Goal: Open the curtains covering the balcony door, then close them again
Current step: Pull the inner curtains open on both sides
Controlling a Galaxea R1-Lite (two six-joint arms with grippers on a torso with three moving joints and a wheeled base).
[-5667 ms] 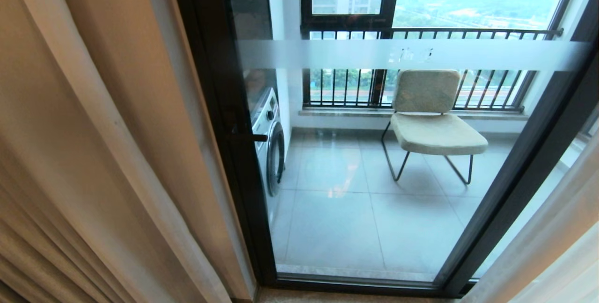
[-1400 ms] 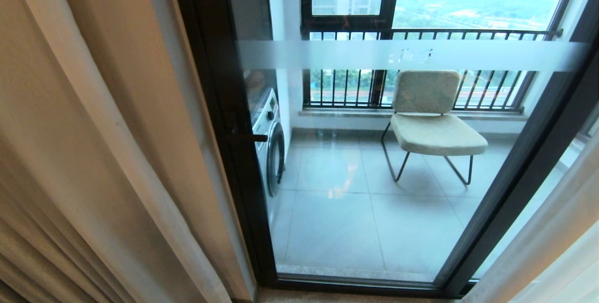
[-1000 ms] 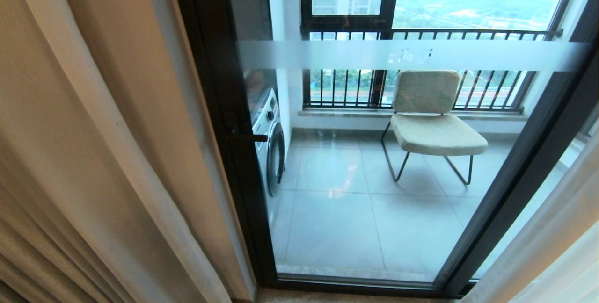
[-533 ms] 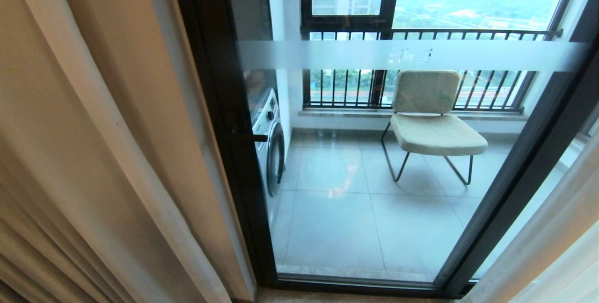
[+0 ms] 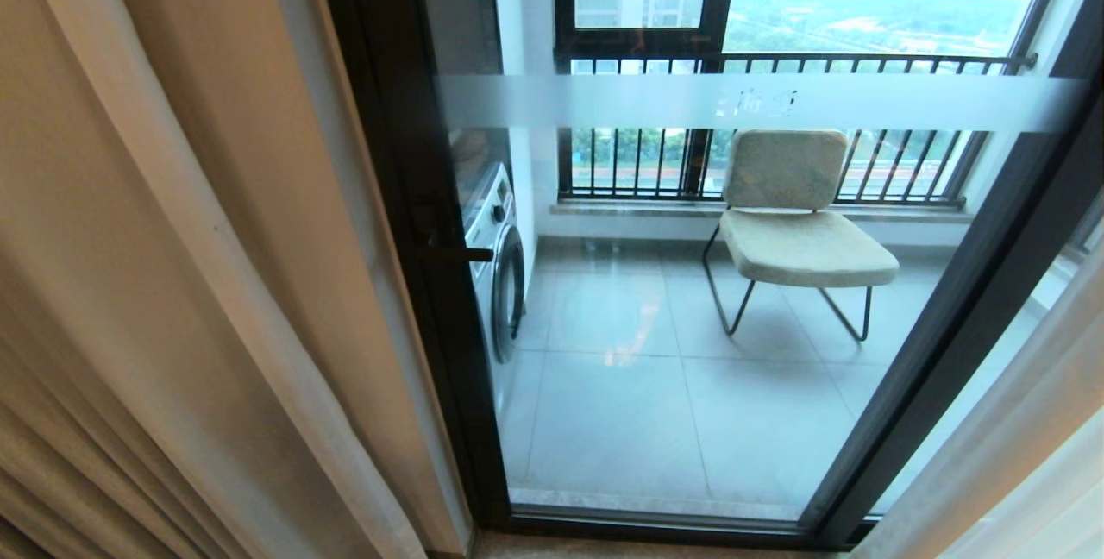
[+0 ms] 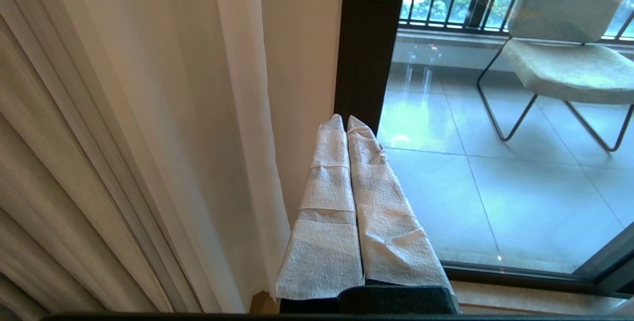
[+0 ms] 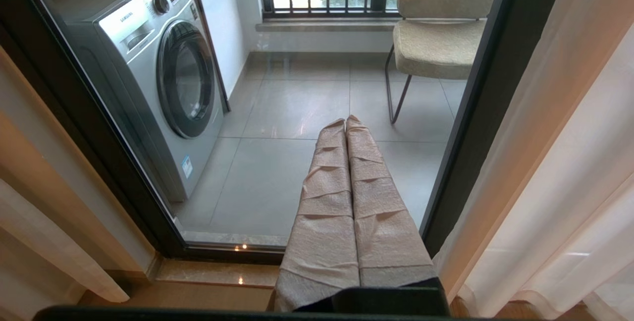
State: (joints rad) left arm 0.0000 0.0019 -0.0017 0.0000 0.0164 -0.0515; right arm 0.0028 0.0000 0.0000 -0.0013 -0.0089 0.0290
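The curtains stand drawn apart: cream-beige drapes [image 5: 172, 266] with a thin white sheer [image 6: 233, 113] hang at the left, a pale panel [image 5: 1026, 447] at the right. Between them the balcony door [image 5: 690, 300] shows bare: dark frame [image 5: 405, 197], frosted band [image 5: 759, 100], small dark handle [image 5: 457, 253]. Neither arm is in the head view. My left gripper [image 6: 345, 119], wrapped in white tissue, is shut on nothing, low beside the left curtain and door frame. My right gripper [image 7: 345, 121], wrapped the same way, is shut and empty before the glass, with the right curtain [image 7: 559, 162] beside it.
Behind the glass are a silver washing machine [image 7: 158, 68] at the left, a beige chair [image 5: 798, 231] on thin metal legs, grey floor tiles and a farther window with black railing bars [image 5: 776, 63]. A wooden floor strip [image 7: 213, 281] runs along the door sill.
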